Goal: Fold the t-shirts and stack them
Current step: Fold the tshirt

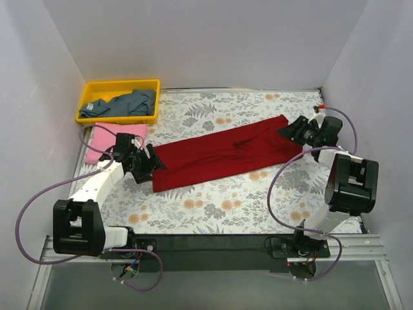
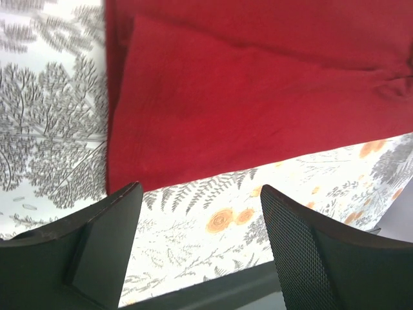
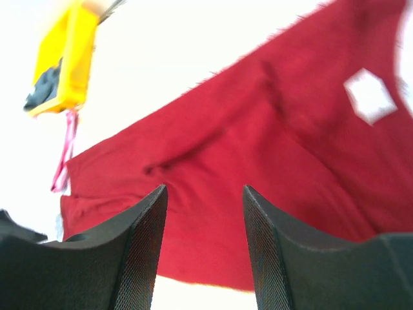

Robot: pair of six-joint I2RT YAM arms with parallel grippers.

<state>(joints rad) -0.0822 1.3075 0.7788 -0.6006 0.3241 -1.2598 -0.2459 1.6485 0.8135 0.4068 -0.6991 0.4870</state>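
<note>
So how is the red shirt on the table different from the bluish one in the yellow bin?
The red shirt is spread flat as a long strip on the table; the blue-grey shirt sits crumpled in the yellow bin. The red shirt lies mid-table; the blue-grey shirt is at the far left corner. Both are plain soft cloth.

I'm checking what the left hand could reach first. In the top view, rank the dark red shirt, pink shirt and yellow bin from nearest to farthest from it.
1. dark red shirt: its near end lies right at the left hand.
2. pink shirt: a little farther back, on the left.
3. yellow bin: far left corner of the table.
</note>
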